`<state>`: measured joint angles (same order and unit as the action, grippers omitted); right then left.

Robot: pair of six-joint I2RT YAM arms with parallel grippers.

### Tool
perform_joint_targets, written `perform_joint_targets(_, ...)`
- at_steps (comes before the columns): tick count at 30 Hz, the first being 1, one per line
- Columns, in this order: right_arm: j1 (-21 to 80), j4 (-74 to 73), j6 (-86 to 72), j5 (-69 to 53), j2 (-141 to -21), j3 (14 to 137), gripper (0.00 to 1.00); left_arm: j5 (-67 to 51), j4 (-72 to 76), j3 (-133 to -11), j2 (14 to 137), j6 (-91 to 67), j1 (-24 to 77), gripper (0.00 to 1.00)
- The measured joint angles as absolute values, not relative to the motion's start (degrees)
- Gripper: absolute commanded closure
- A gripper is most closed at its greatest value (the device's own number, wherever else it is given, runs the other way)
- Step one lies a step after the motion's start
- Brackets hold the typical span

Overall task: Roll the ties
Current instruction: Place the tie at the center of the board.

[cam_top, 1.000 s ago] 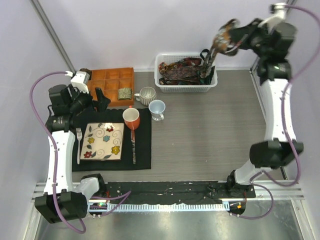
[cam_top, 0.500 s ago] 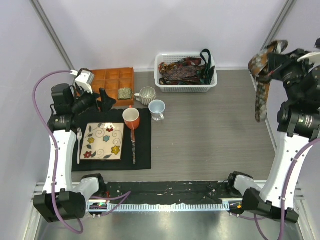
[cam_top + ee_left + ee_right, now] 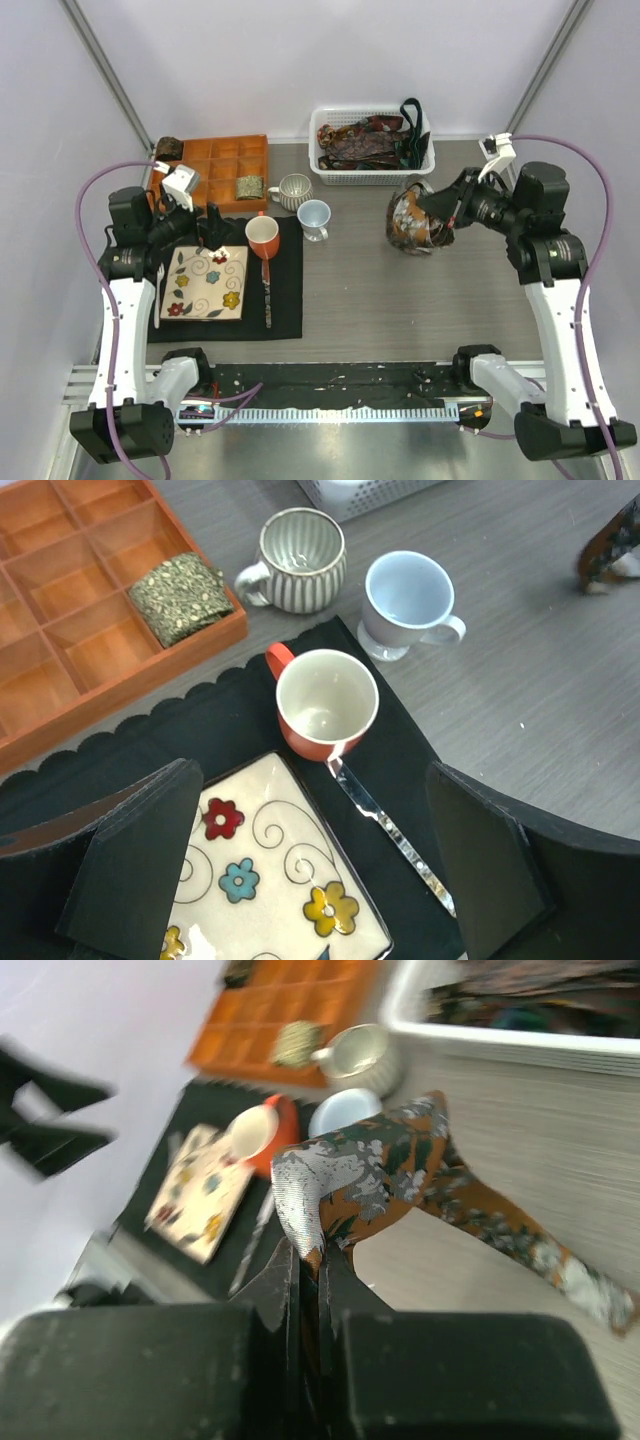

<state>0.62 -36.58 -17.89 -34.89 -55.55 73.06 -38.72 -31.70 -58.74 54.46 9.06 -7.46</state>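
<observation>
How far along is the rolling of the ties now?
Done: two rolled ties lie in the orange tray. In hand: the right tool is shut on an unrolled patterned tie. Left: that tie and the ties heaped in the white basket. The left tool is open and empty.

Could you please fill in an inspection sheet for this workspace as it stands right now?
Surface: grey table, with a black placemat at its left.
Job's things: one patterned tie held by the right gripper over the table; more ties heaped in the white basket; two rolled ties in the orange tray.
Clutter: floral plate, fork and knife on the placemat; orange cup, striped mug, pale cup.
Grippers: left gripper open and empty, over the plate; right gripper shut on the tie.
Cables: purple cables loop off both arms, clear of the table things.
Surroundings: plain white walls, metal posts; nothing else seen.
</observation>
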Motion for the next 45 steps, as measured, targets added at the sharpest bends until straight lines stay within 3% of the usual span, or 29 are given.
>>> perform_joint_targets(9,3.2,-49.6,-12.0,-41.8,-51.6,87.6,0.99,-42.9,-33.4,-57.8,54.4,11.2,-7.4,0.02)
perform_joint_targets(14,3.3,-62.5,-2.3,-38.7,-53.2,93.4,1.00,-45.7,-35.0,-57.8,54.4,14.8,-6.5,0.02)
perform_joint_targets(23,3.3,-72.3,20.4,-20.7,-77.1,85.7,0.99,-45.8,-41.6,-57.5,55.1,25.0,0.2,0.03)
perform_joint_targets(32,1.7,-73.6,36.0,-9.0,-87.9,73.4,0.99,-39.9,-41.1,-49.8,57.3,31.3,25.2,0.15)
perform_joint_targets(34,0.7,-73.4,37.7,-8.3,-89.5,73.4,0.99,-37.7,-38.9,-48.5,58.8,32.1,32.8,0.12)
perform_joint_targets(36,-0.9,-73.2,39.8,-7.7,-91.5,73.1,0.99,-35.4,-35.7,-47.9,61.6,32.9,41.2,0.00)
perform_joint_targets(40,-4.8,-73.2,43.4,-6.7,-95.0,71.6,0.99,-30.6,-26.9,-48.1,71.3,34.3,52.6,0.00)
perform_joint_targets(45,-7.2,-73.9,46.8,-6.6,-97.1,70.3,0.99,-25.3,-17.5,-50.2,84.8,35.4,57.5,0.00)
